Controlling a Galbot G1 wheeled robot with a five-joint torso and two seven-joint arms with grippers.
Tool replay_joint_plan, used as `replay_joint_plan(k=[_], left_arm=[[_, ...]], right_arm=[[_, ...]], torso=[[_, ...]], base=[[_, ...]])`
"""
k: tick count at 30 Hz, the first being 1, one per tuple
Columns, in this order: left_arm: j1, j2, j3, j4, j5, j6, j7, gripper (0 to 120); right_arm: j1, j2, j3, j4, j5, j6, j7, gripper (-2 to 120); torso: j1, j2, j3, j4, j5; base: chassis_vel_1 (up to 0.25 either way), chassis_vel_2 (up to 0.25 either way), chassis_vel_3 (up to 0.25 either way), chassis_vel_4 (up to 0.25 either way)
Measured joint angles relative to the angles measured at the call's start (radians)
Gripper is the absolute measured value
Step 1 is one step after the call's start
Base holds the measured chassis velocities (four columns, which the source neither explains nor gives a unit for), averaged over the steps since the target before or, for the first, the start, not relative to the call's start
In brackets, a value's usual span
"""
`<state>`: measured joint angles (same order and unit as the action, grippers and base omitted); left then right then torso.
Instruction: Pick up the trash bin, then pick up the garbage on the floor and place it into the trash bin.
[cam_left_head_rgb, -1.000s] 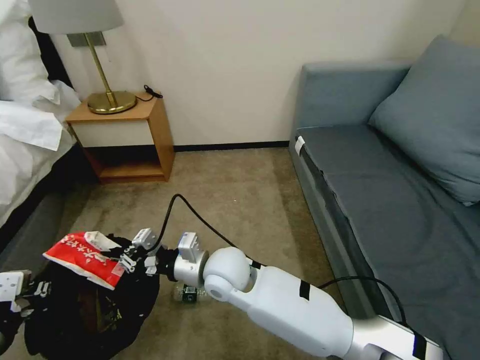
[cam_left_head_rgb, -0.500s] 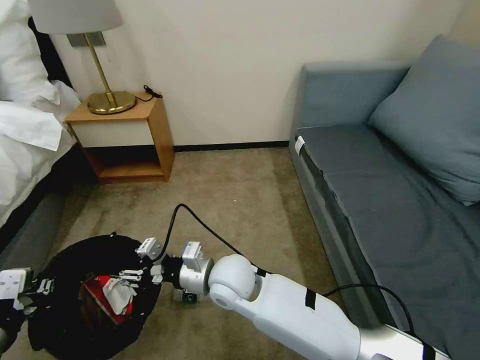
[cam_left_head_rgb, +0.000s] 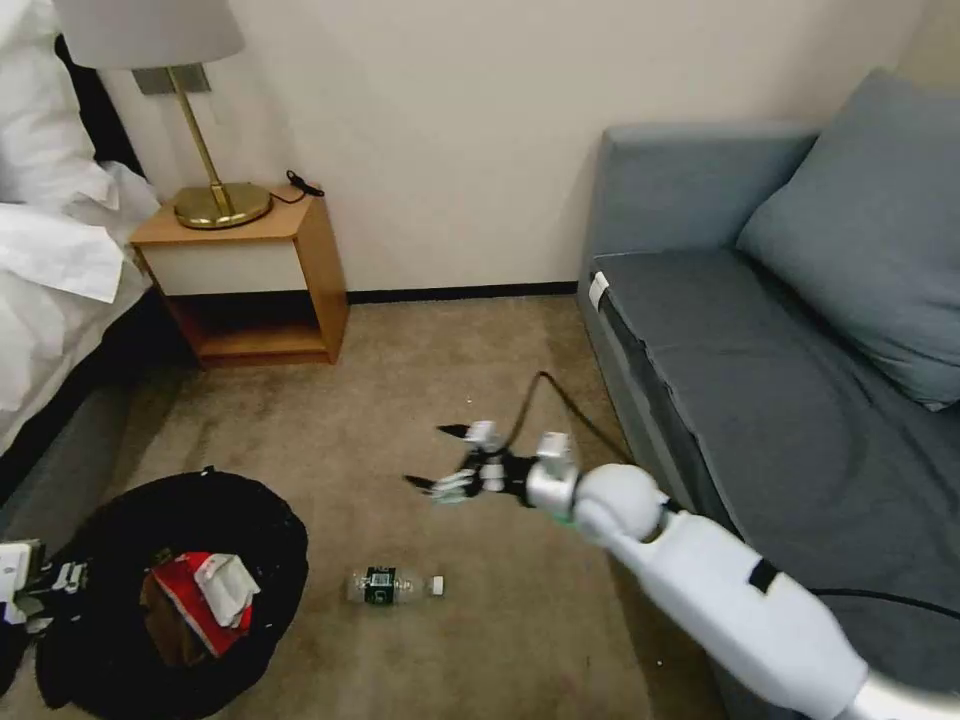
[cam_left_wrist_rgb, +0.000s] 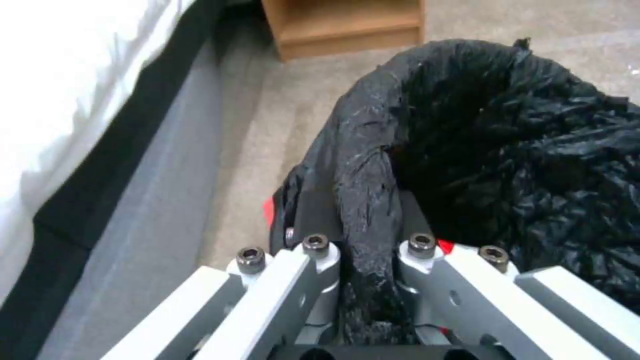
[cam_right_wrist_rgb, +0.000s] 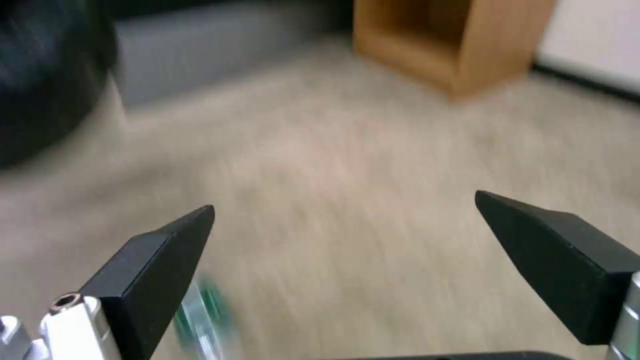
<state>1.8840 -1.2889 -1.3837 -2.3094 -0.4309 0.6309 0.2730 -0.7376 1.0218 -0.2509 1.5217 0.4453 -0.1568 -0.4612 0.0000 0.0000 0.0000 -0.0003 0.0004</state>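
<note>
Trash bin: the trash bin (cam_left_head_rgb: 170, 590) stands low on the robot's left over the carpet, lined with a crinkly black bag; the left wrist view shows its bag-wrapped rim (cam_left_wrist_rgb: 363, 200) up close.
Left hand: the left hand (cam_left_wrist_rgb: 365, 280) is clenched on the bin's rim, the black plastic pinched between its silver fingers (cam_left_wrist_rgb: 313, 280); in the head view it sits at the bin's near left edge (cam_left_head_rgb: 35, 590).
Packet: a crumpled red-white packet (cam_left_head_rgb: 205, 597) lies inside the bin; its print is too small to read.
Bottle: a clear bottle (cam_left_head_rgb: 393, 585) lies on its side on the carpet, just right of the bin, apart from it; it has a dark green label with a small pale square, the writing unreadable.
Right hand: the right hand (cam_left_head_rgb: 447, 458) hovers above the carpet, beyond the bottle and well apart from the bin, fingers spread wide and holding nothing; the right wrist view shows its two black fingertips (cam_right_wrist_rgb: 167, 250) far apart.
Right arm: the white arm reaches in from the lower right, wrist pointing toward the bin's side, a black cable looping over it.
Room: a wooden nightstand (cam_left_head_rgb: 255, 275) with a brass lamp (cam_left_head_rgb: 190, 120), a white-sheeted bed (cam_left_head_rgb: 50, 270), a grey-blue sofa (cam_left_head_rgb: 800, 350).
</note>
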Motion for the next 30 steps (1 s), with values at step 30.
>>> replay_joint_plan(k=[30], left_arm=[[-0.036, -0.020, -0.058, 0.003, -0.053, 0.014, 0.005, 5]], right_arm=[[0.154, 0.389, -0.367, -0.622, -0.200, 0.051, -0.071, 100]], torso=[[0.000, 0.000, 0.000, 0.0003, -0.0005]], base=[[0.000, 0.000, 0.000, 0.000]])
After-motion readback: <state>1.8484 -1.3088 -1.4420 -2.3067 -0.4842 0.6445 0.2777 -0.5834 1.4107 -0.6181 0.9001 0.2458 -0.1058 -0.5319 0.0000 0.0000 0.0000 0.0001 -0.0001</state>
